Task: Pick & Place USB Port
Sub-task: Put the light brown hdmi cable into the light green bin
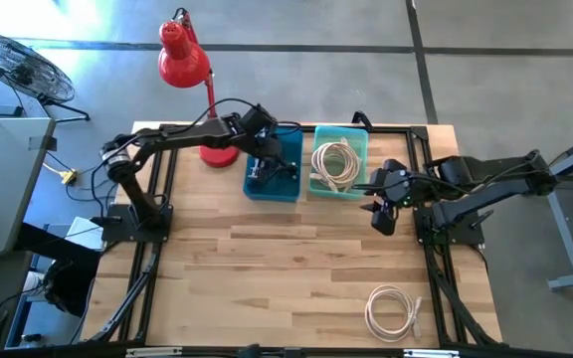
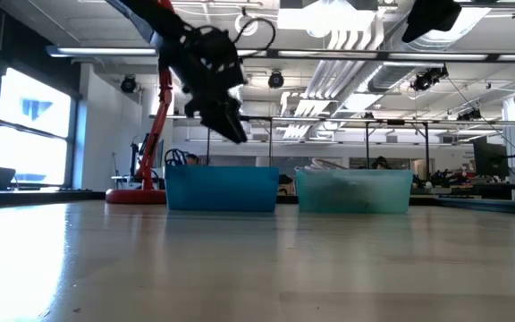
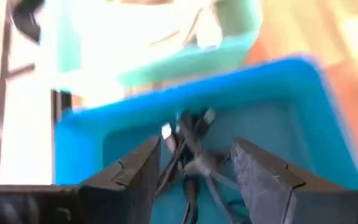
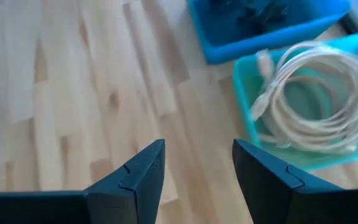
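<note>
The left gripper (image 3: pixel 194 171), fingers parted and empty, should lift away from the dark cable tangle (image 3: pixel 191 146) in the blue plastic bin (image 3: pixel 86 143), staying open.

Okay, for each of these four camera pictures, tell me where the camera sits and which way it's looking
High view: above the table, looking straight down; both arms show, left gripper over the blue bin, right gripper over bare wood.
Low view: at table-top height, looking level across to both bins; the left gripper hangs above the blue bin.
Left wrist view: on the left arm, looking into the blue bin past its open fingers.
Right wrist view: on the right arm, looking down past open fingers.
Shared: high and right wrist views both show the teal bin holding a white cable coil.
</note>
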